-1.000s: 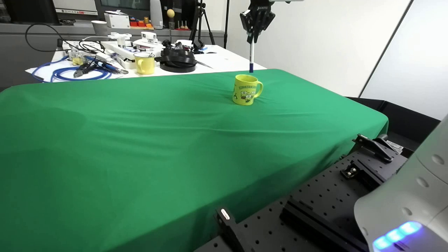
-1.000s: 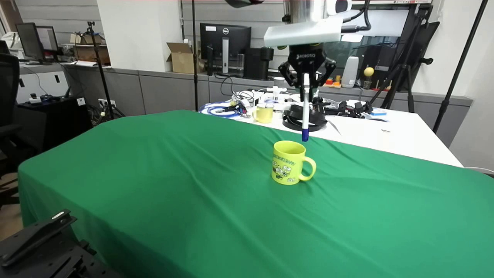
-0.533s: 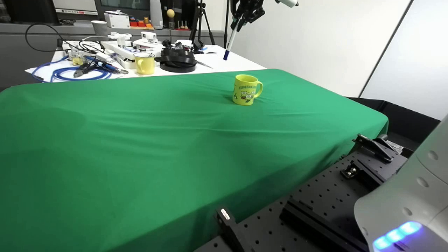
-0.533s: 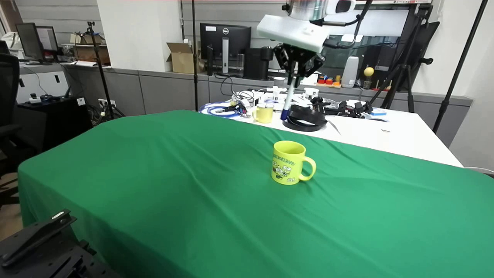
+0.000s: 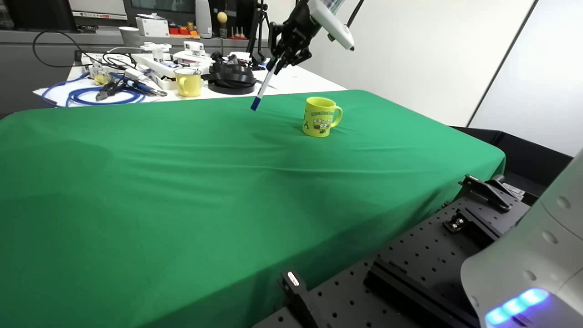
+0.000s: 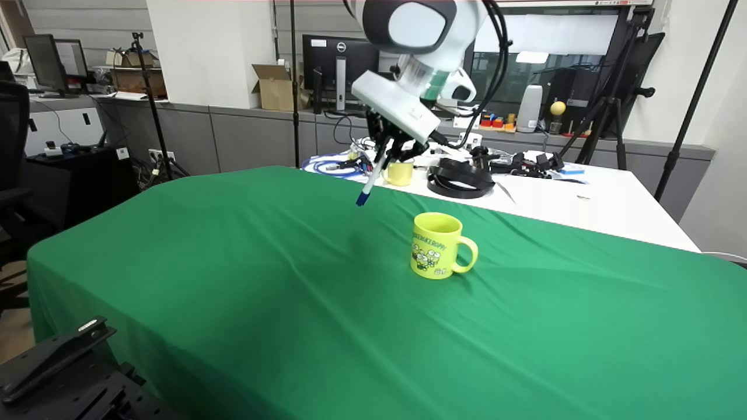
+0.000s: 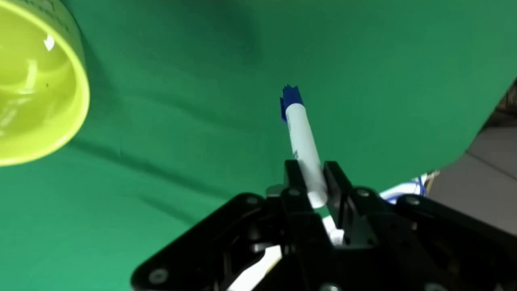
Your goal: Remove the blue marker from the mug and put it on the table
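Note:
The blue marker has a white barrel and a dark blue cap; it shows in both exterior views (image 5: 264, 86) (image 6: 372, 179) and in the wrist view (image 7: 301, 125). My gripper (image 7: 309, 165) is shut on the barrel near its uncapped end; it also shows in both exterior views (image 5: 276, 65) (image 6: 385, 149). The marker is tilted, cap end down, above the green table (image 5: 182, 205) (image 6: 292, 303) (image 7: 181, 133). The yellow mug (image 5: 319, 117) (image 6: 435, 245) stands upright, apart from the marker. In the wrist view the mug (image 7: 40, 133) is at upper left, its visible inside empty.
A white table (image 6: 595, 204) behind the green one holds cables, a paler yellow mug (image 5: 188, 83) and a black ring-shaped object (image 6: 461, 178). A black perforated plate (image 5: 410, 255) and the white robot base (image 5: 533, 264) are at the near edge.
My gripper, holding the marker, has swung left in both exterior views, away from above the mug. The marker went from upright to tilted, first rising, then coming down. The mug has not moved.

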